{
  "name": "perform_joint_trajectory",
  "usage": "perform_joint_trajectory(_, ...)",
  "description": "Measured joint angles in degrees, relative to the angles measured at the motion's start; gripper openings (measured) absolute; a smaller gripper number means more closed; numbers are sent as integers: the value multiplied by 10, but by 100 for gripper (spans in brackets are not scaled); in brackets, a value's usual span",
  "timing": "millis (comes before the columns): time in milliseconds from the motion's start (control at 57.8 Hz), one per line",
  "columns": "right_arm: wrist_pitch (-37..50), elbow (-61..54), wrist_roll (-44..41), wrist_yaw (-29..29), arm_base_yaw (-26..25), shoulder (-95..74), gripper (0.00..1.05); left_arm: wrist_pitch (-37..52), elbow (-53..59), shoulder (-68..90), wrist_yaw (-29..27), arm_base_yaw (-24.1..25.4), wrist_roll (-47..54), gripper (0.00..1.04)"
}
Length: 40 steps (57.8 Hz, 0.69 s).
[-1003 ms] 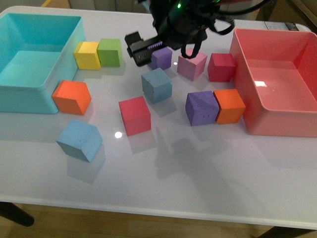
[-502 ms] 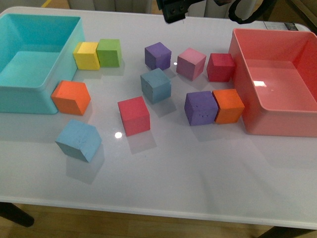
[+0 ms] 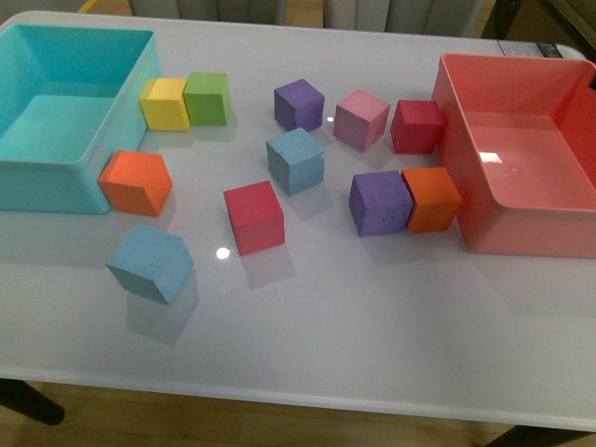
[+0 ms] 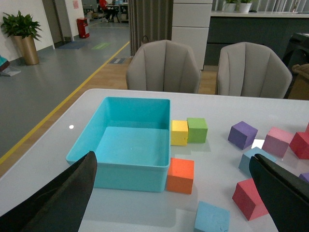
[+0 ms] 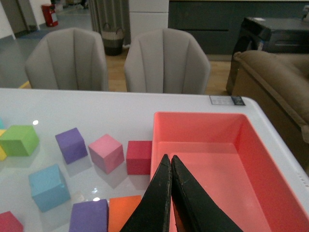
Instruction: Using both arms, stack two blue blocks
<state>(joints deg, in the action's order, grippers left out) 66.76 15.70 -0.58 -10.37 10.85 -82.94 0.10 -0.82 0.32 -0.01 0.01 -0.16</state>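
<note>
Two light blue blocks lie apart on the white table: one (image 3: 294, 160) in the middle, the other (image 3: 150, 263) nearer the front left. Neither arm shows in the front view. The left wrist view has my left gripper (image 4: 172, 158) open and wide, high above the table. Below it lies the front blue block (image 4: 211, 218), while the middle one (image 4: 250, 159) peeks out beside one finger. My right gripper (image 5: 170, 157) is shut with nothing in it, held up level and pointing forward. The middle blue block (image 5: 48, 187) sits well off to its side.
A turquoise bin (image 3: 93, 191) stands at the left and a coral bin (image 3: 521, 237) at the right. Between them are scattered a red cube (image 3: 253, 216), orange cubes (image 3: 136, 182), purple cubes (image 3: 380, 202), and yellow, green, pink and dark red ones. Chairs stand beyond the table.
The black arm that hung over the back middle of the table has lifted up and out of the front view. The blocks have stayed where they were.
</note>
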Motion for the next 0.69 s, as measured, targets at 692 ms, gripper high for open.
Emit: perform_joint_trajectory(692, -200, -139, 0, 102, -106, 334, 2, 0, 0, 0, 0, 0, 0, 96)
